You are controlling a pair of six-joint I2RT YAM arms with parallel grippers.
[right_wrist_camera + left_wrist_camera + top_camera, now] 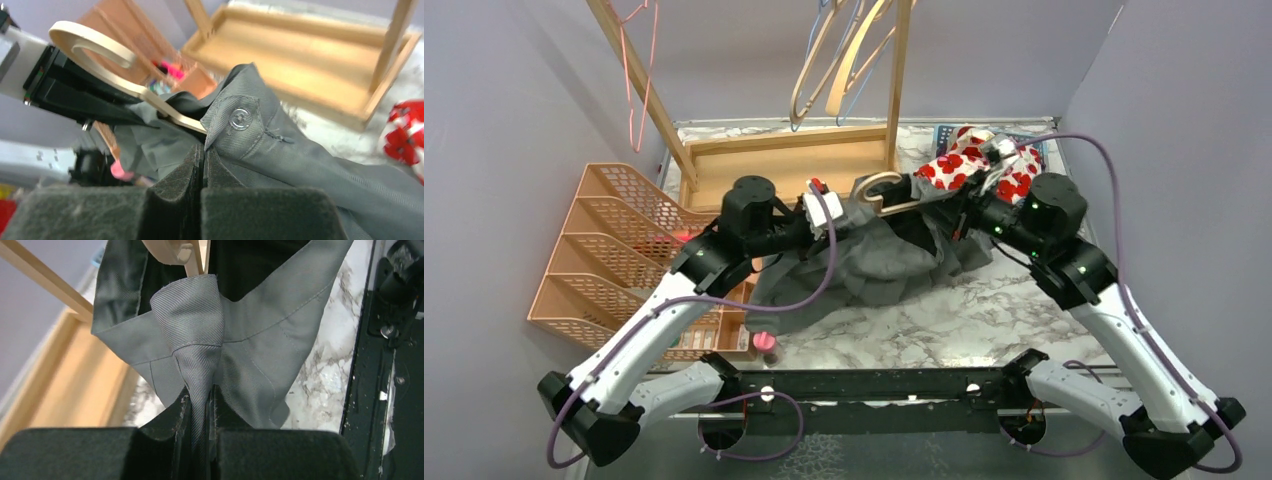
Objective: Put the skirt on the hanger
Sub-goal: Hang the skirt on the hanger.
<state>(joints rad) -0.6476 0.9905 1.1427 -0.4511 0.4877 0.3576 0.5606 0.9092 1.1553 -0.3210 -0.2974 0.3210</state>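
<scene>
The grey skirt [874, 262] is held up bunched above the marble table between my two arms. A wooden hanger [882, 196] rests at its upper edge, its hook pointing toward the rack. My left gripper [829, 218] is shut on a pinched fold of skirt cloth [197, 365], just below the hanger's wooden end [181, 252]. My right gripper [956, 208] is shut at the waistband corner [240, 125] beside a snap button [240, 118]. The hanger [115, 60] runs down into the cloth right above my right fingertips [215, 160].
A wooden rack frame [789, 160] stands behind the skirt, with several hangers [839, 60] hung from it. An orange mesh organiser [614, 250] is on the left. A red-and-white floral garment [979, 160] lies at the back right. A small pink object [765, 341] sits near the front bar.
</scene>
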